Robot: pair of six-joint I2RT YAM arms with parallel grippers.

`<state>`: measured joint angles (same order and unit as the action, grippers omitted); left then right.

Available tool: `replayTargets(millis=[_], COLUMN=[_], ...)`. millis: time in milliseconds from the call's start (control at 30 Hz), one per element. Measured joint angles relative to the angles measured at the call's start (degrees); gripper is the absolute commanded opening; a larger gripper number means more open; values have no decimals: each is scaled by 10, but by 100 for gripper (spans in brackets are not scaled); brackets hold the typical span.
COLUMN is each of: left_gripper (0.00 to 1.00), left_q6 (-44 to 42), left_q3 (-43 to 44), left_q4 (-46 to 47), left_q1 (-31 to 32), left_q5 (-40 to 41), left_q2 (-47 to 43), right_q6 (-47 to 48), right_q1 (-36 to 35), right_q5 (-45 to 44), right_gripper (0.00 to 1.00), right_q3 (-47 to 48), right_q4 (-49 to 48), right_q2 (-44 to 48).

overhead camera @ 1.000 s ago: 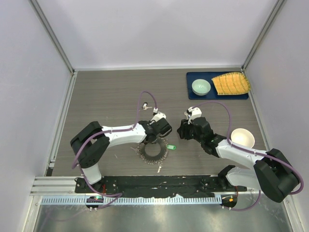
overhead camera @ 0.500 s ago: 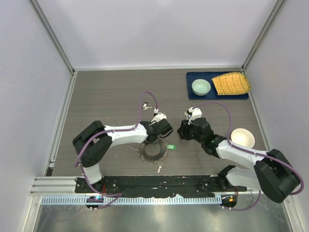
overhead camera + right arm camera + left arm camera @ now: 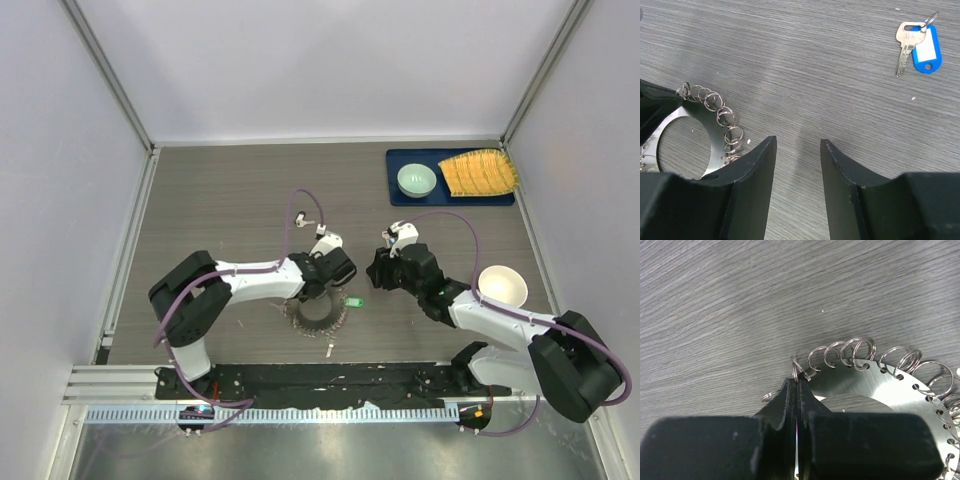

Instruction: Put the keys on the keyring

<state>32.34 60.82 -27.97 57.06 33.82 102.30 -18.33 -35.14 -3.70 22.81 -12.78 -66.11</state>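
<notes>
**Left claw** [image 3: 797,384]: the jaws are pressing fully together. The tips are pinching one small wire loop at the rim of the keyring [image 3: 875,387], and the loop is standing up out of the tips.

**Keyring:** it is lying flat on the bench [image 3: 730,295], directly under the left claw. It is sitting toward the near edge, between the two arms. Its rim is carrying a row of small wire loops.

**Right claw** [image 3: 798,155]: the jaws are standing partly apart, with nothing between them. The claw is hovering over bare bench, to the right of the keyring and apart from it.

**Keys:** the green key [image 3: 353,302] is lying on the bench just beside the keyring's right edge, between the two claws. The blue key [image 3: 921,46] is lying flat on the bench, well apart from the keyring, with its silver blade resting beside its blue tag. Both keys are lying loose of the keyring.
</notes>
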Motion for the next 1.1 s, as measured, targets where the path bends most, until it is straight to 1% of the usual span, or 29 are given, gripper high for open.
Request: replayTargets(millis=[133, 267, 433, 567, 700, 900, 1100], left_gripper=[0, 0, 0, 0, 0, 0, 0], left_q6=[-14, -49, -96, -133, -167, -233, -303], left_q3=[-37, -90, -111, -121, -124, -108, -90], left_q4=[25, 46, 75, 85, 80, 44, 27], left_q1=[0, 0, -5, -23, -65, -109, -152], left_q5=[-1, -16, -61, -130, -215, -314, -419], left_q2=[-32, -117, -216, -266, -310, -367, -400], right_q6=[0, 2, 7, 14, 25, 49, 72], right_q1=[0, 0, 0, 0, 0, 4, 16], right_q5=[2, 1, -22, -54, -94, -139, -165], right_gripper=[46, 47, 50, 51, 51, 51, 50], right_q3=[0, 0, 15, 45, 88, 153, 195], right_q4=[7, 21, 61, 97, 137, 163, 178], right_q2=[16, 47, 82, 88, 81, 25, -32])
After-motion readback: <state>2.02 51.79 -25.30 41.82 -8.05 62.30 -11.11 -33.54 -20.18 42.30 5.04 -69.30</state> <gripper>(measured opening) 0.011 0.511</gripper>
